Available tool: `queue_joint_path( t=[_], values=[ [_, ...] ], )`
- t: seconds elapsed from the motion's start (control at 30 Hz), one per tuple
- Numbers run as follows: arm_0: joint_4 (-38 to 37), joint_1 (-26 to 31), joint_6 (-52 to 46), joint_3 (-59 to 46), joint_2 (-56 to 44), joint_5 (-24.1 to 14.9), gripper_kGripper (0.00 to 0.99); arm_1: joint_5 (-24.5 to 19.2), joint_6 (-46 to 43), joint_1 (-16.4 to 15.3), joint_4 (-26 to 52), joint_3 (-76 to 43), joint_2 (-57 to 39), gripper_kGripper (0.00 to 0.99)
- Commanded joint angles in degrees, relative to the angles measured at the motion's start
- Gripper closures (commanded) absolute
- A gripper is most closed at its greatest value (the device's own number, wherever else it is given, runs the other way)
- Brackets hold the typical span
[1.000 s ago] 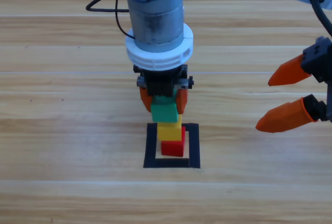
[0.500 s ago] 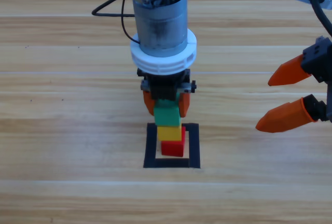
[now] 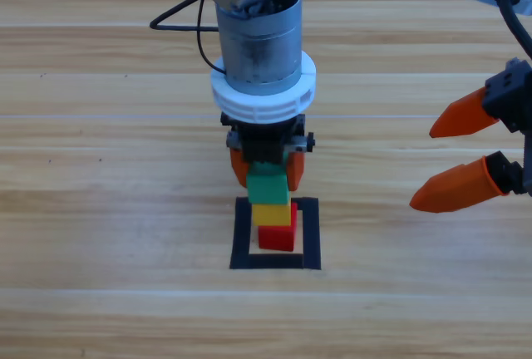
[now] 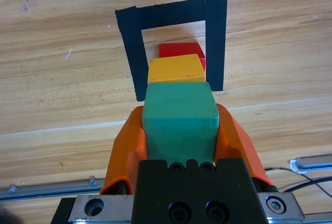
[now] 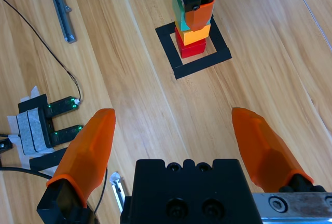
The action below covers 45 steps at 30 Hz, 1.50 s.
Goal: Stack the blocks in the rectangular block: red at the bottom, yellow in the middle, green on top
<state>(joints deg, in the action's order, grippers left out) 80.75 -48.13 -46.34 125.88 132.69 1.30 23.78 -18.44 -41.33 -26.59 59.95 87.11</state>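
Observation:
Inside the black tape frame the red cube sits on the wood with the yellow cube on top of it. My left gripper comes straight down from above, shut on the green cube, which is directly over the yellow one; I cannot tell whether they touch. The left wrist view shows the green cube between both orange jaws, with yellow, red and the frame beyond. My right gripper waits open at the right edge. Its wrist view shows the stack far off.
In the right wrist view a metal rail, a thin black cable and a small black device with green lights lie on the table, well away from the frame. Bare wood surrounds the frame on all sides.
My left gripper has shifted slightly right and lower with the green cube, bringing it in line over the yellow cube. The right arm has not moved.

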Motion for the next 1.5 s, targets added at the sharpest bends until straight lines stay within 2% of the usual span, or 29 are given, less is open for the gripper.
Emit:
queue_joint_path(
  t=[0.03,1.5],
  values=[
    [0.46,-1.35,-0.42,0.86,2.66,0.02,0.932,-0.57,0.25,-1.91,-0.04,-0.63,2.36,0.002],
    [0.46,-1.97,0.11,0.15,2.57,-0.59,0.907,-0.75,0.16,-1.91,-0.22,-0.71,1.92,0.002]
  ],
)
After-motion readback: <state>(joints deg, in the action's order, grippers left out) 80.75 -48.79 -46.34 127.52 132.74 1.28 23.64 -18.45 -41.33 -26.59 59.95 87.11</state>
